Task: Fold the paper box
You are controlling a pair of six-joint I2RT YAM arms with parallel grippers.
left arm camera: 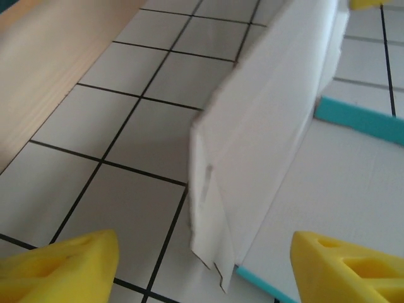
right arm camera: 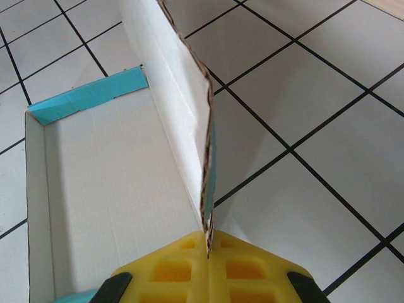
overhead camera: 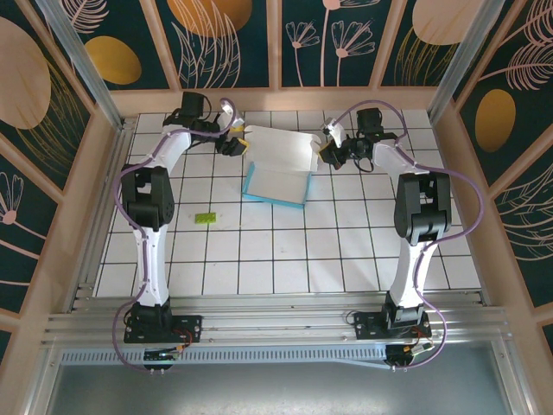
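Starting nearest you, the lime-green block (overhead camera: 206, 219) lay at 8 o'clock of the paper box (overhead camera: 278, 169), which sat past the worktop's (overhead camera: 346, 251) middle toward 12 o'clock. Your right end effector (right arm camera: 208, 255) was clamped on an upright wall at the box's 2 o'clock corner. The left end effector (left arm camera: 205, 268) stood apart, straddling the 10 o'clock flap. My advice was to close squarely beside the crease.

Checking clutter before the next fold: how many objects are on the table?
2: the paper box at far centre, and a lime-green block nearer, left of it. Something small may be hidden behind the box.
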